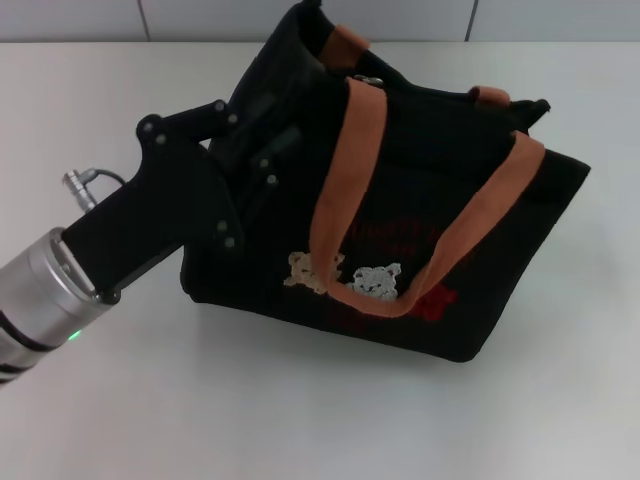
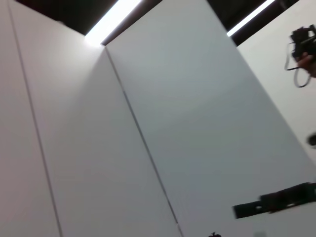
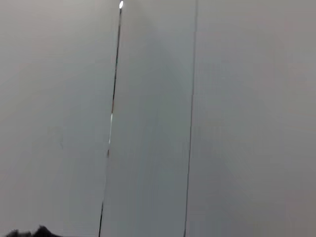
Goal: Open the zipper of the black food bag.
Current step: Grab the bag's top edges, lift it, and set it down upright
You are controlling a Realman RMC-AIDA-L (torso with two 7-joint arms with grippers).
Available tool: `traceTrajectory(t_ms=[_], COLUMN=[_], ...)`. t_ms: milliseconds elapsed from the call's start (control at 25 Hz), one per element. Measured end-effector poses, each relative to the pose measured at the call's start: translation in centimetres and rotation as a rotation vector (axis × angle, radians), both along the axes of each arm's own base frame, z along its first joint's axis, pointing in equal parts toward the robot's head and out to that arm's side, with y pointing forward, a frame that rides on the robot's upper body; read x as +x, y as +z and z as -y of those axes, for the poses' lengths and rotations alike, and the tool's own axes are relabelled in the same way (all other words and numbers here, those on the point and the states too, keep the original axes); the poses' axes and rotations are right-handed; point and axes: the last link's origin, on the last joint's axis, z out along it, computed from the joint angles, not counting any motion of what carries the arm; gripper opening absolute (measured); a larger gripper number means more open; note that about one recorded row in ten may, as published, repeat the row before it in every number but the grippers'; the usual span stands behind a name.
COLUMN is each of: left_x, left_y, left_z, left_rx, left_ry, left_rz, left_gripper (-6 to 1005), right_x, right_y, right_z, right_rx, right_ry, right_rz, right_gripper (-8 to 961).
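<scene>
Black food bag [image 1: 470, 215]: boxy fabric tote on white table [image 1: 300, 420], tipped toward the far left, one orange-brown handle [image 1: 345, 170] draped over its front above teddy bear pictures [image 1: 345, 275]. Zipper [image 1: 372, 78]: silver pull near the top rim. Left gripper [image 1: 275, 150]: pressed against the bag's left end, fingers part open. Right gripper: out of sight.

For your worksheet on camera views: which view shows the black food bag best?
The head view: the black food bag lies whole on the table, with the left gripper against its left end. Both wrist views show wall panels, not the bag.
</scene>
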Motion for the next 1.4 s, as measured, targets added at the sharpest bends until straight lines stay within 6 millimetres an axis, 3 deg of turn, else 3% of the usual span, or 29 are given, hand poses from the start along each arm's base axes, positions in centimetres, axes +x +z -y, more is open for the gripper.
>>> traceTrajectory(t_ms=[120, 240, 320, 520, 1000, 1400], left_x=[0.6, 0.8, 1.0, 1.2, 1.2, 1.2], left_y=[0.3, 0.3, 0.3, 0.4, 0.5, 0.4], left_z=[-0.5, -0.6, -0.7, -0.8, -0.7, -0.6], left_rx=[-0.014, -0.017, -0.019, -0.016, -0.015, -0.019], left_ry=[-0.033, -0.046, -0.059, -0.071, -0.075, -0.072], left_rz=[0.001, 0.001, 0.003, 0.004, 0.003, 0.011], left_gripper=[205, 203, 202, 199, 195, 193], right_x=[-2.6, -4.0, -5.7, -7.4, -9.1, -9.3], right_y=[0.2, -0.2, -1.4, -3.5, -8.9, -10.8], right_z=[-2.3, -3.2, -4.2, -5.3, -6.3, -5.7], right_rx=[-0.002, -0.009, -0.036, -0.053, -0.138, -0.174], right_ry=[0.036, 0.061, 0.104, 0.162, 0.2, 0.253], right_rz=[0.089, 0.123, 0.172, 0.256, 0.412, 0.503], right_gripper=[835, 835, 835, 835, 835, 835])
